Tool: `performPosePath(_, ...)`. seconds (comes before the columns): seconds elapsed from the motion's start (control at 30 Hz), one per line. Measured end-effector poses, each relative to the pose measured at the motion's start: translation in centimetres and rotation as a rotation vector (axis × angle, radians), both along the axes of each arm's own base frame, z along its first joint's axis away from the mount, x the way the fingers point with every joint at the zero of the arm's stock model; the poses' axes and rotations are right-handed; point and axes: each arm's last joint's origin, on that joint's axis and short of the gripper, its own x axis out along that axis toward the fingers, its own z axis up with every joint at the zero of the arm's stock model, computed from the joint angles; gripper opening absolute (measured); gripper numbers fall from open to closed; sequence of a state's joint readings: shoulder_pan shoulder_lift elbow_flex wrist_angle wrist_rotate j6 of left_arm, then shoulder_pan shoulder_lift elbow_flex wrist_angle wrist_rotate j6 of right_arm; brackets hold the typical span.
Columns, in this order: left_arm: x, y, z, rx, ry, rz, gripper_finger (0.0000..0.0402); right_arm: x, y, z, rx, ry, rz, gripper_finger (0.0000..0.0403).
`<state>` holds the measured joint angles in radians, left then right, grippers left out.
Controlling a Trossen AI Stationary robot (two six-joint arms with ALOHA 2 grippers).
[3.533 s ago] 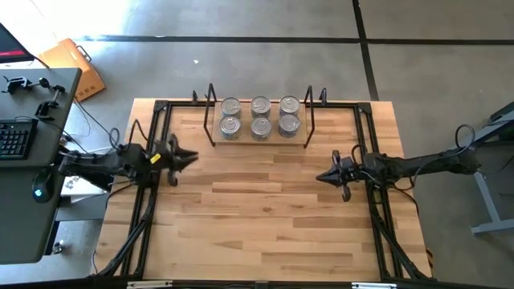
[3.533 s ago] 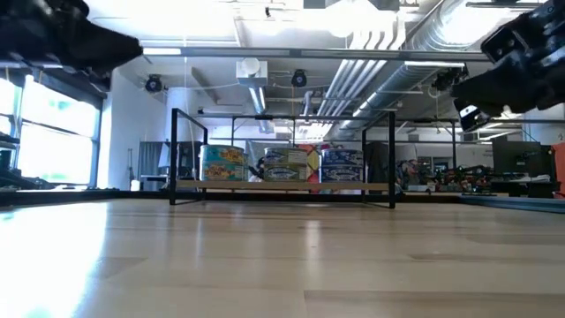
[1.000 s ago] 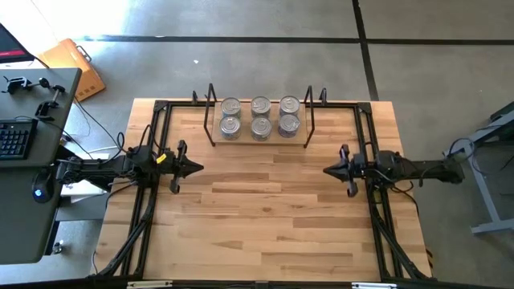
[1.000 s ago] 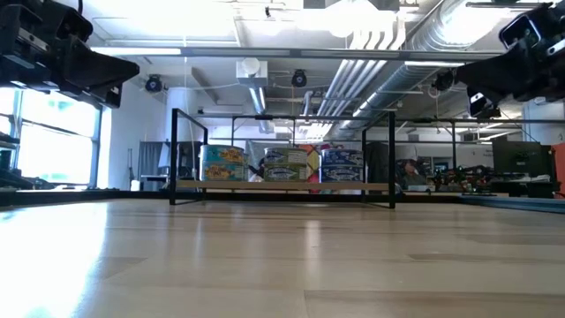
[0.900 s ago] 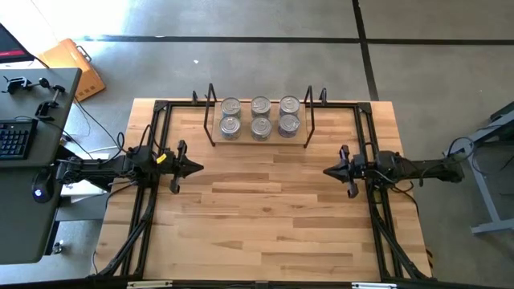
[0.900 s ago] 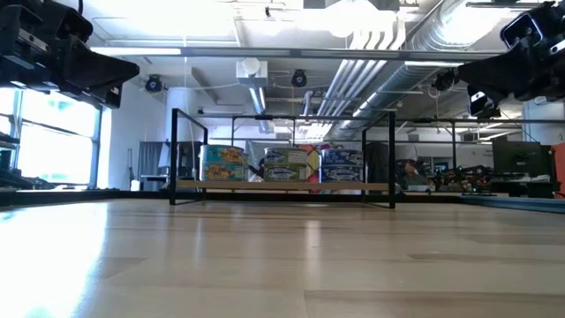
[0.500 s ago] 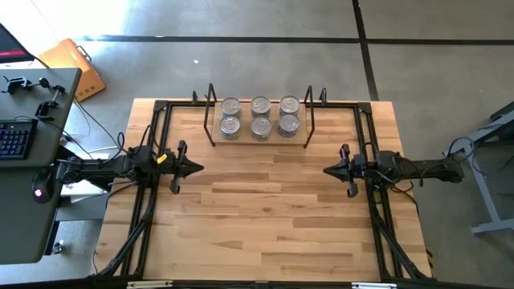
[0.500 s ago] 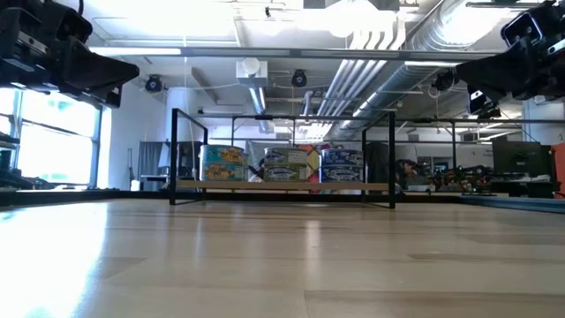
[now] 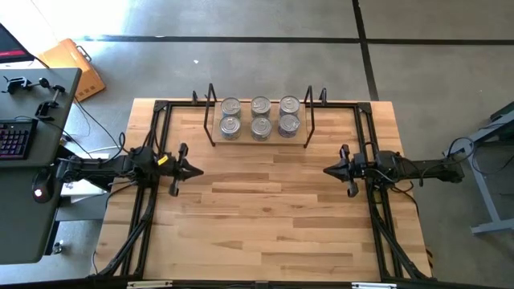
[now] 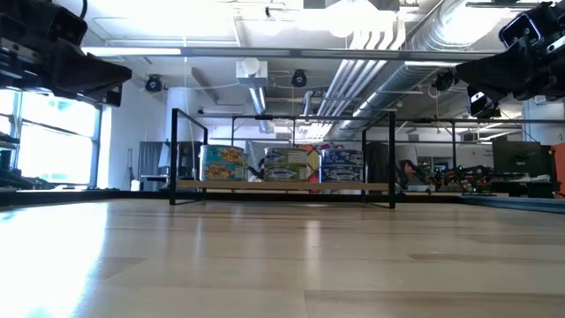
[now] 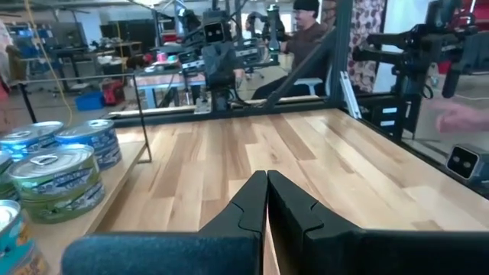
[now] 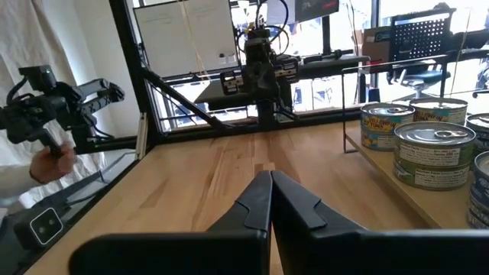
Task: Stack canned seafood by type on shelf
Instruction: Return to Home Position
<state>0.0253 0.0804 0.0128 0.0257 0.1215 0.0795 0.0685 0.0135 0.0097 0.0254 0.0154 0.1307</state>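
Observation:
The canned seafood (image 9: 259,116), several short round tins with silver tops, stands in two rows of three on the shelf (image 9: 259,143), a wooden board between black wire end frames at the table's far edge. The low view shows the tins (image 10: 282,165) side by side on the board. My left gripper (image 9: 199,169) hovers level and shut at the table's left side, pointing toward the right. My right gripper (image 9: 324,171) hovers level and shut at the right side, pointing left. Both are nearer than the shelf and hold nothing. The wrist views show shut fingers (image 11: 266,187) (image 12: 270,187) with tins (image 11: 53,179) (image 12: 432,153) off to one side.
A black metal frame (image 9: 161,108) runs around the wooden tabletop's edges. A desk with a keyboard (image 9: 12,140) stands left of the table. A person's hand (image 12: 50,164) shows beyond the table's near side, and a person (image 11: 306,30) sits beyond the right side.
My left gripper has turned slightly at the wrist while moving down a little. The tins have kept still, and my right gripper has risen slightly.

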Motion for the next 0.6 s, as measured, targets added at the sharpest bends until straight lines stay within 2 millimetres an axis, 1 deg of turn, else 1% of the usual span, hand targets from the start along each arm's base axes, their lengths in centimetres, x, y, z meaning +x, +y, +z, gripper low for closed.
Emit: performPosePath(0.6,0.01,-0.02,-0.01,0.003,0.001,-0.001,0.0005,0.00,0.00,-0.09,-0.001,0.009,0.000,0.0000)
